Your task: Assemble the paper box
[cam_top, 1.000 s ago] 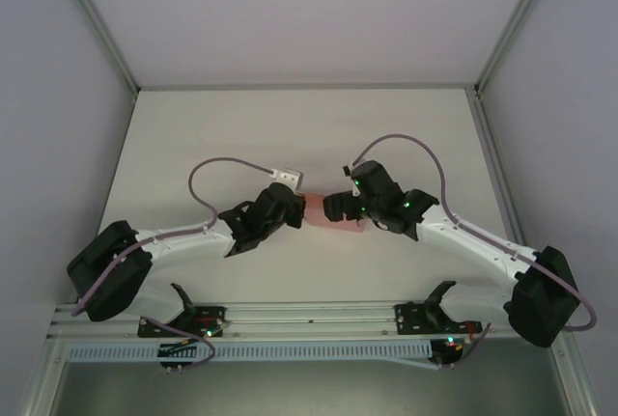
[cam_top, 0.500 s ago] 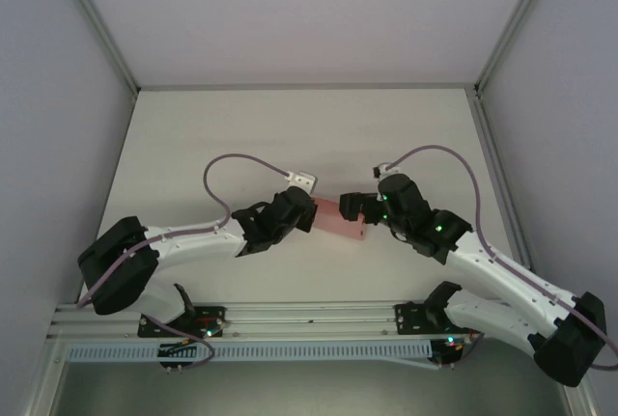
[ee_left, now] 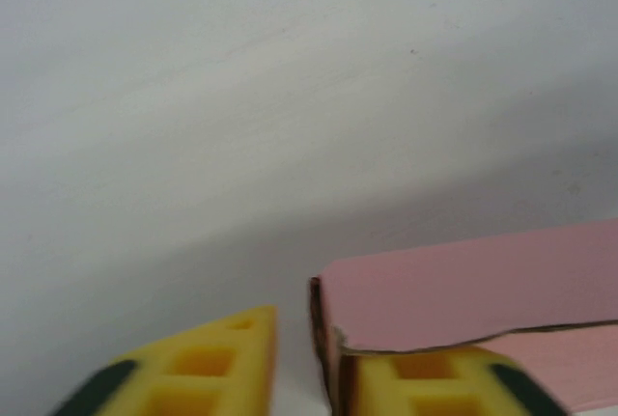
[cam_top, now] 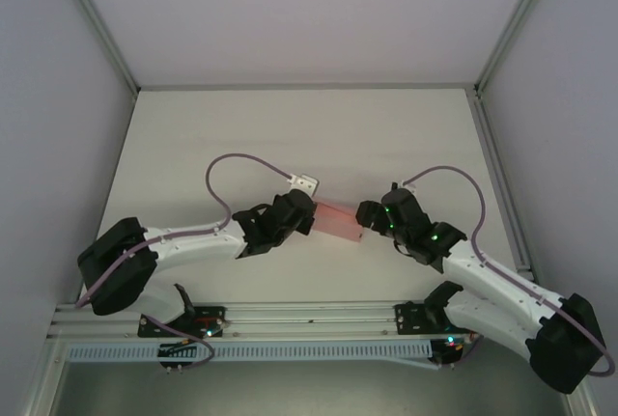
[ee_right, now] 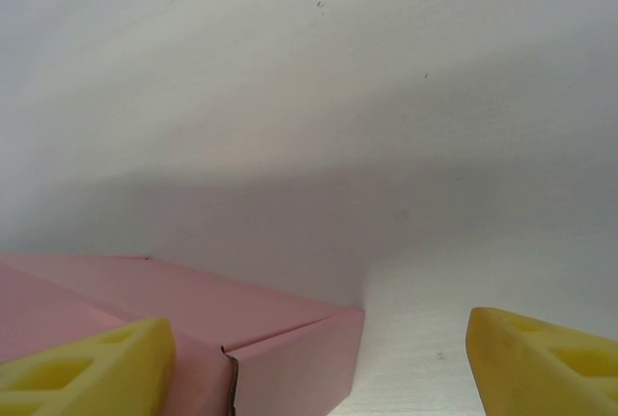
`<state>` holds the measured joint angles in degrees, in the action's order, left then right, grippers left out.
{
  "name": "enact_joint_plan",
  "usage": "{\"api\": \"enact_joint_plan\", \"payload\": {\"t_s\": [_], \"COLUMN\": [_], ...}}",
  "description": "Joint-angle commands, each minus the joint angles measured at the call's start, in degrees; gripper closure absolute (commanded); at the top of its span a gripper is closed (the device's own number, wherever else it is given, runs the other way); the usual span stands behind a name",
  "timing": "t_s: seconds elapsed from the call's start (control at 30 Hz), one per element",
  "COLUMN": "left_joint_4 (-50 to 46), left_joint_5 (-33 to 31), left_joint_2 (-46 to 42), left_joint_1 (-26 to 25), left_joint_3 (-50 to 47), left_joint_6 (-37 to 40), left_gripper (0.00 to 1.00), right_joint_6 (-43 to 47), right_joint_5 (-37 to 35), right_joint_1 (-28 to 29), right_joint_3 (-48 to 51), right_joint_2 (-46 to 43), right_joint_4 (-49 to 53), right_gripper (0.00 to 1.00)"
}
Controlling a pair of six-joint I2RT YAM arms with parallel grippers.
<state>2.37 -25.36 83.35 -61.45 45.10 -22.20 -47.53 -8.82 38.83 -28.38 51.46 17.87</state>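
Note:
The paper box [cam_top: 338, 220] is a small, folded pink card box lying on the white table between my two grippers. My left gripper [cam_top: 307, 215] is at its left end. In the left wrist view the box's end wall [ee_left: 324, 334] stands between the yellow fingers [ee_left: 208, 368], against the right one, with a gap to the left one, so the left gripper [ee_left: 301, 348] is open. My right gripper [cam_top: 365, 213] is at the box's right end. In the right wrist view the right gripper [ee_right: 319, 329] is wide open, and the box corner [ee_right: 290, 348] lies beside its left finger.
The white table [cam_top: 290, 136] stretches to the far wall. Grey side walls and metal frame posts [cam_top: 97, 25] close it in. A metal rail [cam_top: 309, 318] with the arm bases runs along the near edge. Purple cables [cam_top: 227, 170] loop above both wrists.
The left jaws have parted and let go of the box's end. The right gripper has drawn back and down to the box's right end, its jaws a little narrower. The box lies flat.

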Motion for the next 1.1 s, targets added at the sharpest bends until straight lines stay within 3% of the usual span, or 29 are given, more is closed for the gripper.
{"api": "enact_joint_plan", "payload": {"t_s": [0.0,0.27,0.33,0.53,0.63,0.8,0.93,1.07], "left_joint_4": [-8.11,-18.9,-21.43,-21.99,-20.62,-8.8,-6.25,-4.88], "left_joint_5": [5.27,12.86,12.97,18.58,24.68,42.5,47.87,49.5], "left_joint_2": [-2.04,-5.16,-5.43,-6.78,-8.34,-7.76,-4.68,-2.81], "left_joint_1": [-0.54,-0.22,0.08,3.07,10.24,22.28,23.47,24.74], "left_joint_3": [-0.11,5.92,7.4,9.75,8.71,2.19,0.98,-1.28], "left_joint_6": [1.63,4.01,4.43,1.2,-4.44,-10.04,-9.18,-10.26], "left_gripper": [0.58,0.05,0.0,0.0,0.0,0.0,0.02,0.14], "right_joint_6": [-2.93,-4.59,-4.59,-4.09,-3.53,0.22,2.81,3.74], "right_joint_5": [3.83,3.77,3.98,6.29,4.54,3.39,2.26,2.53], "right_joint_1": [-0.09,-0.06,-0.18,-0.15,-0.12,-0.16,-0.26,-0.25], "right_joint_3": [3.91,6.58,7.17,8.3,8.43,9.03,8.99,9.14], "right_joint_2": [1.24,0.97,1.18,4.04,5.11,7.23,9.33,9.93], "right_joint_4": [-1.82,-3.48,-3.77,-4.97,-3.97,-6.44,-8.6,-10.39], "right_gripper": [0.21,0.22,0.25,0.29,0.3,0.33,0.34,0.36]}}
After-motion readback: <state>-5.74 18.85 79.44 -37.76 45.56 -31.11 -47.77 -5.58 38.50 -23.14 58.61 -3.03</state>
